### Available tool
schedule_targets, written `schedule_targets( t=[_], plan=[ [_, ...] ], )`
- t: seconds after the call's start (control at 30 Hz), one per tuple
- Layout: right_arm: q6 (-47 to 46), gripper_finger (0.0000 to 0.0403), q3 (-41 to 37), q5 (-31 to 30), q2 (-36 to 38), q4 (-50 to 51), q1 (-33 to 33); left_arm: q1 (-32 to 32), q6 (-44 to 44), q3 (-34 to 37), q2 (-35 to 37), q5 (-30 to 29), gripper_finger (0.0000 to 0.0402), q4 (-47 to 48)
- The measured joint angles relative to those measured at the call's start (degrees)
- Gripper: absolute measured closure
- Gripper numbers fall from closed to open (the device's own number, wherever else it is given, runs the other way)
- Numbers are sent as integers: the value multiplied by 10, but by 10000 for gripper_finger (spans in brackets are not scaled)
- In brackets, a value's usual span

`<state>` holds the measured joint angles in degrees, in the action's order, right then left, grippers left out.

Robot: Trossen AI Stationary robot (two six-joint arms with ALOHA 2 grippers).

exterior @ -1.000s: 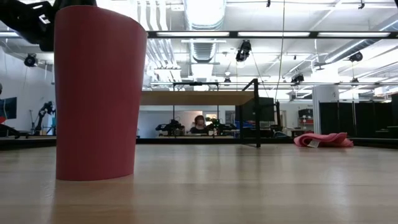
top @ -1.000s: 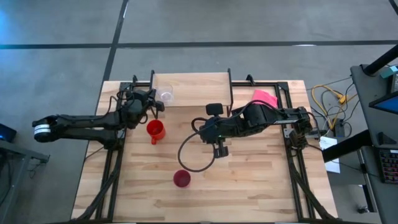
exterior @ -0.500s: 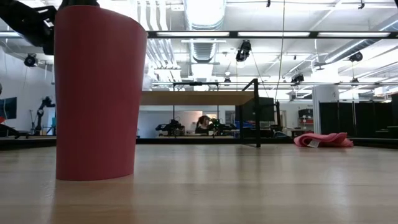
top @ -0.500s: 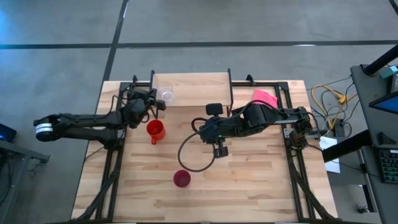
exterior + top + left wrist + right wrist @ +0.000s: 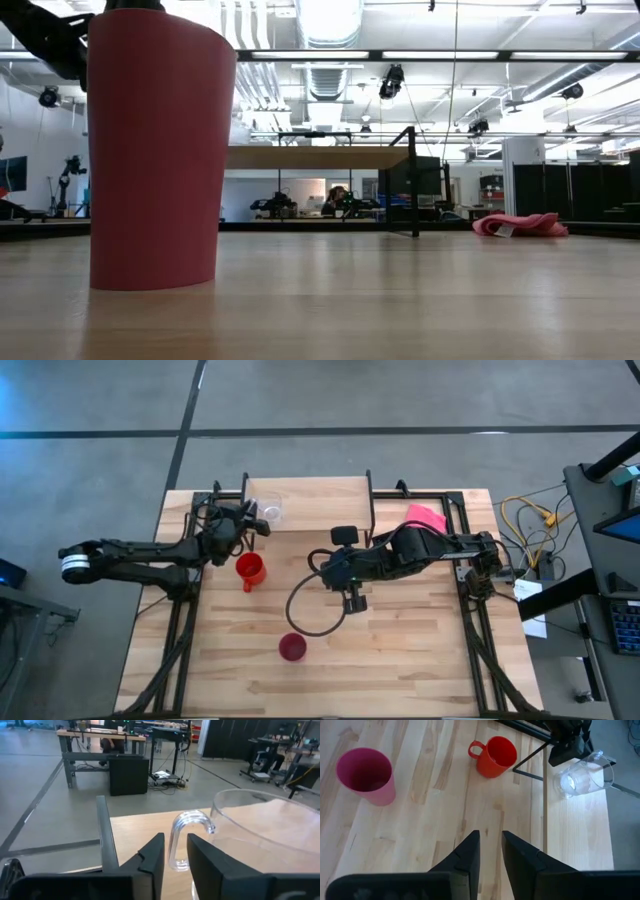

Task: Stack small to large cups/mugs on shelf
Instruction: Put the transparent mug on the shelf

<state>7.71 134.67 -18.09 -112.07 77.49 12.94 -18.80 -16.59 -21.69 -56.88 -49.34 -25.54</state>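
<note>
The clear glass cup [image 5: 268, 511] is over the left end of the wooden shelf [image 5: 320, 492]. My left gripper [image 5: 251, 522] is at its handle, opening around it. The red-orange mug [image 5: 250, 570] stands on the table just in front of the shelf. The magenta tumbler [image 5: 292, 647] stands nearer the front edge and fills the left of the low view [image 5: 155, 150]. My right gripper [image 5: 353, 601] hovers over the table's middle, its fingers a narrow gap apart and empty. My left gripper has the glass cup's handle [image 5: 178, 843] loose between its two fingers [image 5: 153, 860]. The fingers come about level from the table's left side, one on each side of the handle loop. The cup stays upright over the shelf top [image 5: 135, 827]; whether its base rests there I cannot tell.
A pink cloth [image 5: 425, 517] lies at the table's far right. The shelf's black legs [image 5: 535, 755] stand between the mug and the glass cup. A black cable loop [image 5: 315, 610] lies under my right arm. There is bare wood at the front right.
My left arm has shifted slightly toward the table's far edge, keeping the glass cup's handle between its fingers. The cup has moved a little farther over the shelf's left end.
</note>
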Motion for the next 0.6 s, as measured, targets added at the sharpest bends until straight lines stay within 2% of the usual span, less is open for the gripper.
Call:
schedule_targets(
  t=[0.13, 0.43, 0.6],
  plan=[
    [2, 330, 0, 0, 0, 0, 0, 0, 4, 1, 3, 0, 316, -2],
    [9, 330, 0, 0, 0, 1, 0, 1, 4, 0, 18, 0, 314, -4],
    [7, 326, 0, 0, 0, 1, 0, 2, 5, -12, 48, 58, 314, -5]
  ],
)
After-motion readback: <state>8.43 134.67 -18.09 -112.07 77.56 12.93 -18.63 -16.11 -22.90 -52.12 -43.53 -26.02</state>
